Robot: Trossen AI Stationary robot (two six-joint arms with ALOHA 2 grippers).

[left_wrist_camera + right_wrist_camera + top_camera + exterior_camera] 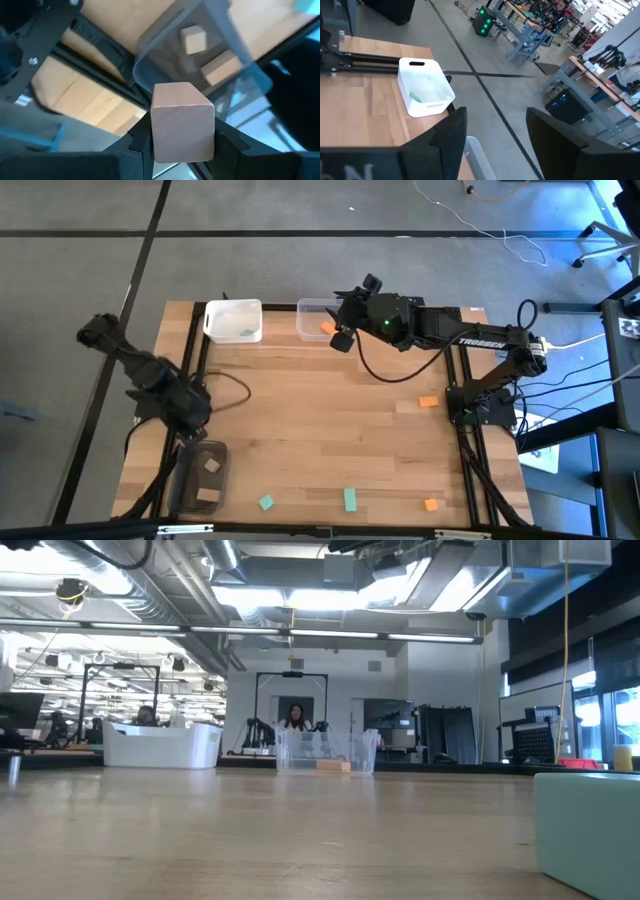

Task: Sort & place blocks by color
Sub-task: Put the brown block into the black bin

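L tool (182,145) gripping tan block (182,122), above grey bin (200,45)

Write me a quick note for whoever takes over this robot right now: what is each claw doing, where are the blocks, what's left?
Left gripper: shut on a tan block, above the grey bin.
Right gripper: open, empty, over the clear bin.
Done: two tan blocks in the grey bin, a green block in the white bin, an orange block in the clear bin.
Left: drop the held block; sort the two green blocks and two orange blocks on the table.
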